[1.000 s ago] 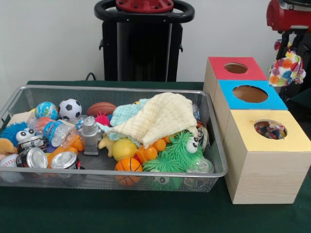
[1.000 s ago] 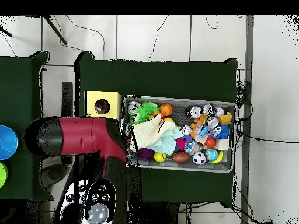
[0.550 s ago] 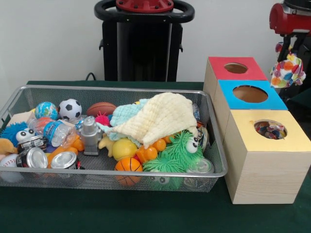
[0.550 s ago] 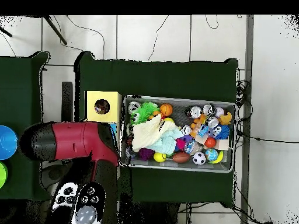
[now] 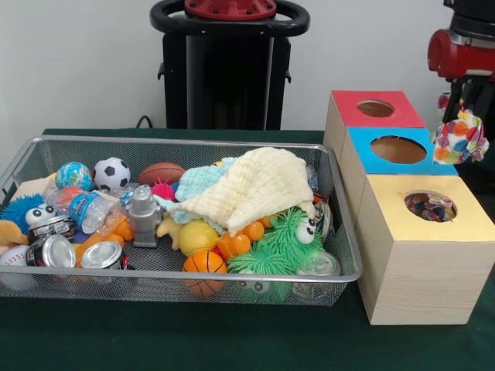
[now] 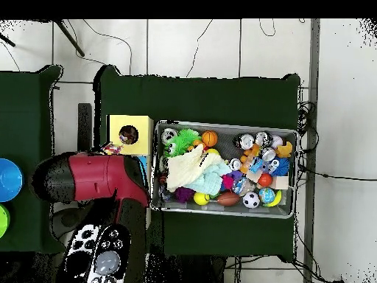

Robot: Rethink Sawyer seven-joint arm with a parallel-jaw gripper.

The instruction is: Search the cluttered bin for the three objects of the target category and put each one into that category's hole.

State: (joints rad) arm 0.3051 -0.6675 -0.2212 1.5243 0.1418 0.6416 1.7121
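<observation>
My gripper (image 5: pixel 462 114) hangs at the far right under the red arm (image 5: pixel 462 54), shut on a multicoloured dotted cloth (image 5: pixel 460 137). The cloth dangles beside the blue-topped box (image 5: pixel 398 149), above and behind the yellow-topped box (image 5: pixel 456 232). The yellow box's hole (image 5: pixel 429 206) has colourful cloth inside. A pale yellow cloth (image 5: pixel 255 185) and a teal cloth (image 5: pixel 199 182) lie in the wire bin (image 5: pixel 178 275). From overhead, the red arm (image 6: pixel 96 177) covers the boxes next to the yellow box (image 6: pixel 118 124), and a corner of the dotted cloth (image 6: pixel 110 149) shows.
A red-topped box (image 5: pixel 375 108) stands behind the blue one. The bin holds balls, cans, a water bottle (image 5: pixel 87 209), a grey robot figure (image 5: pixel 143 215) and green fuzzy toys (image 5: pixel 282 239). Blue and green bowls (image 6: pixel 7 179) sit at the overhead view's left edge.
The arm has lowered, and the dotted cloth has come lower and slightly nearer the yellow box. Nothing in the bin has moved.
</observation>
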